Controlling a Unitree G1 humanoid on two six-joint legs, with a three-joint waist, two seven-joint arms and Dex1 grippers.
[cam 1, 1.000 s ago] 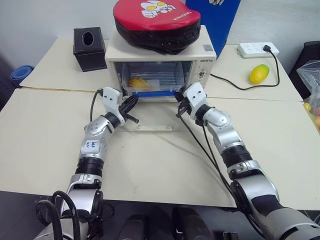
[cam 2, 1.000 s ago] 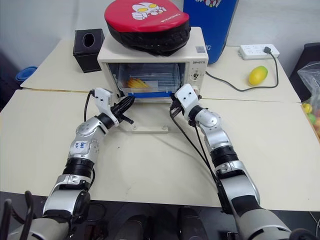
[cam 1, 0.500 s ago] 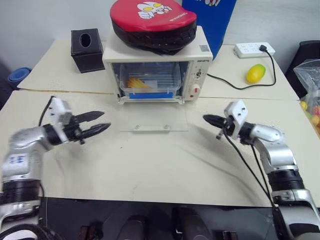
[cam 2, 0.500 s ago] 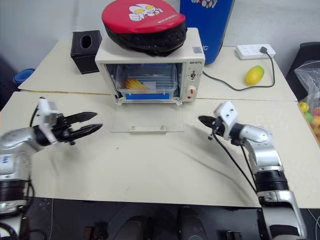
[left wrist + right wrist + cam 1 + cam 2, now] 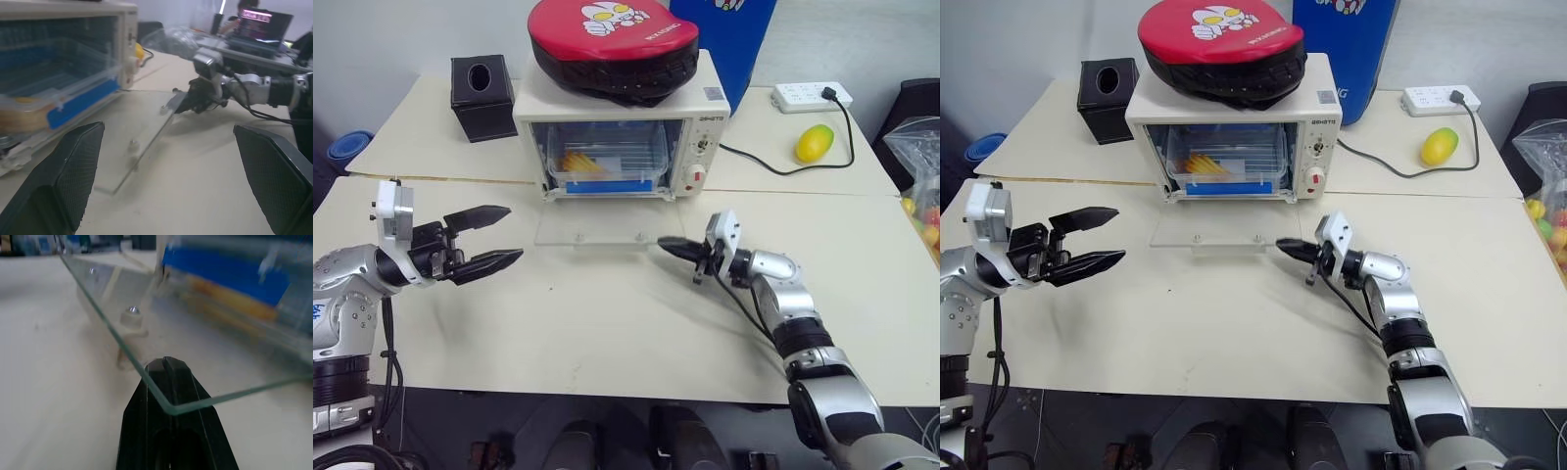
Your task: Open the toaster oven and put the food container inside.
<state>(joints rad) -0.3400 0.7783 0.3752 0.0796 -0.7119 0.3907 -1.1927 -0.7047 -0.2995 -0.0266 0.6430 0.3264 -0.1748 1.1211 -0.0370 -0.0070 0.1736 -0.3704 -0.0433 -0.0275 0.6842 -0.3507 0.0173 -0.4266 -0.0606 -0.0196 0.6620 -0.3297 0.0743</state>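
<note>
The table (image 5: 607, 323) spread wide and cream-coloured before me, made of sections with a seam running across behind my arms. On its far middle stood the oven (image 5: 623, 132), its glass door (image 5: 597, 227) dropped open toward me and held a little off the tabletop. A red and black round pad (image 5: 613, 44) lay on the oven's roof, and a blue box (image 5: 734, 39) rose behind its right side. Inside the oven, on the rack, sat the container (image 5: 605, 162), its yellow strips showing through the clear plastic and a blue clip along its near edge. A black tissue box (image 5: 481, 84) stood to the left of the oven, apart from it. On the far right lay a white power strip (image 5: 815, 95), its black cord trailing back toward the oven, and nearer than the strip sat a yellow fruit (image 5: 815, 144). My left gripper (image 5: 497, 238) hung above the table well to the left of the door, pointing right, its fingers spread wide with nothing between them. My right gripper (image 5: 664, 243) was at the door's near right corner, pointing left, its fingers pressed together; in the right wrist view the closed tips (image 5: 168, 377) sat just under that glass corner, touching or nearly touching it, though I could not tell which.
</note>
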